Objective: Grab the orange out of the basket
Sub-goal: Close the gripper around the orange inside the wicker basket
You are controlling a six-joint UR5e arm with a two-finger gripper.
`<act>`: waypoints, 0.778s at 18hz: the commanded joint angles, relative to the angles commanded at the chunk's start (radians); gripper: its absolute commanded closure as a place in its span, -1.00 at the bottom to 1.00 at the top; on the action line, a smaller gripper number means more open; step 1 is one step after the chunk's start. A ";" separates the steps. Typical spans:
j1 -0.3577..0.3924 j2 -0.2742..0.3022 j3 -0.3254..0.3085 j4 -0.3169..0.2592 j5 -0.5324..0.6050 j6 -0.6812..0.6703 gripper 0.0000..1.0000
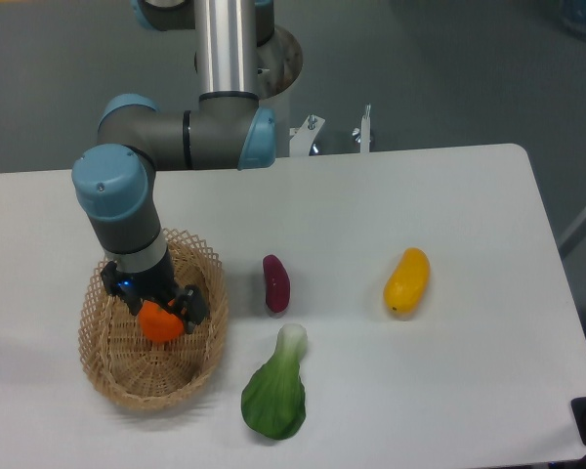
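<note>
Inside the basket (112, 376), the claw (162, 315) is clamped around the orange (160, 322).

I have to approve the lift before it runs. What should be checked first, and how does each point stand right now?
1. Gripper is at the orange, inside the basket: ok.
2. Fingers shut firmly on the orange: cannot tell, the wrist hides them.
3. Orange off the basket floor: cannot tell.
4. Fingers free of the woven rim: cannot tell.
5. Purple vegetable, bok choy and yellow fruit lie outside the basket, apart from the arm: ok.
</note>
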 joint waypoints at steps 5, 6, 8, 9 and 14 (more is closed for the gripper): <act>0.000 0.006 -0.044 -0.005 0.002 0.000 -1.00; 0.000 0.009 -0.063 -0.002 0.002 0.000 -1.00; -0.003 0.014 -0.074 -0.003 0.000 0.000 -1.00; -0.005 0.011 -0.084 -0.002 0.000 0.000 -1.00; -0.017 0.008 -0.120 0.006 -0.011 -0.011 -1.00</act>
